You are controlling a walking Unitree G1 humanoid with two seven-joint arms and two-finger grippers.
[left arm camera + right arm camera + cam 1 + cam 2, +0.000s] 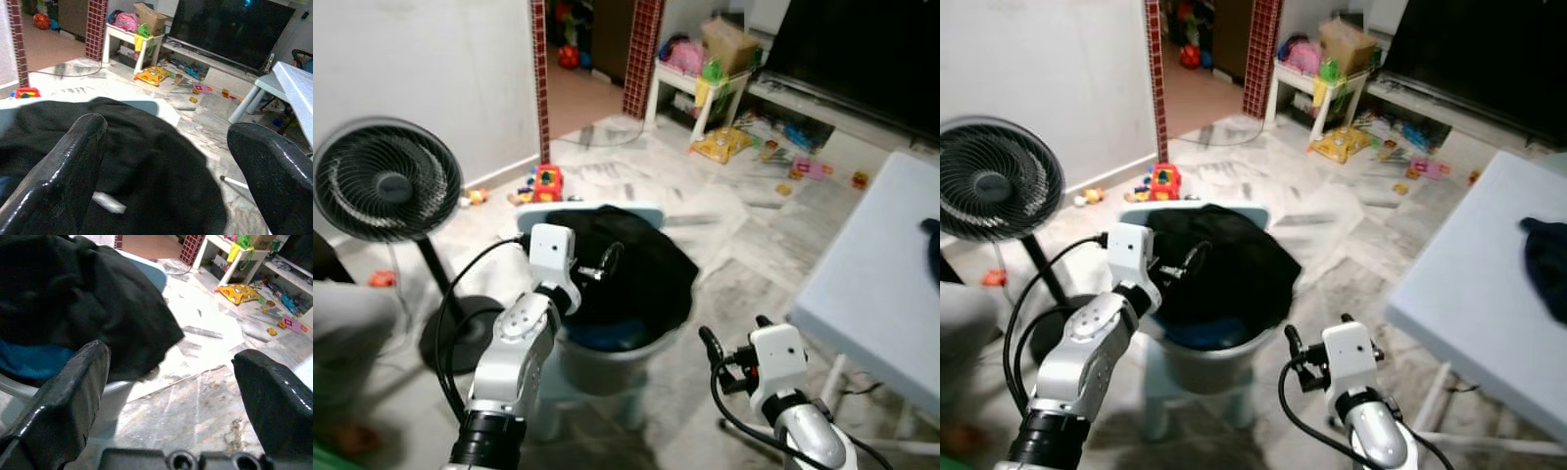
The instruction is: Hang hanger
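- The left gripper [599, 264] hovers just over the black garment [636, 264] heaped in the grey basket [607, 354], its jaws spread wide with nothing between them.
- In the left wrist view the two fingers [58, 171] frame the cloth, and a pale sliver, perhaps part of the hanger [108, 202], lies on the fabric between and just below the jaws; it is too blurred to be sure.
- The right gripper [734, 343] hangs lower, beside the basket rim and above the marble floor [744, 264]; its jaws are likewise spread and empty.
- Judging from this, the step in hand is finding and gripping the hanger. It would go best by lowering the left jaws straight onto the pale piece and closing on the rigid part alone, since pinching cloth with it would drag the whole heap up.
- Edges: the basket rim sits close under the left jaws and just beside the right ones; the pale blue table [881, 274] lies close beside the right jaws.
- The standing fan [386, 191] stands outside the left arm, so a wide outward swing risks striking it; open floor ahead of both jaws gives the freest room.
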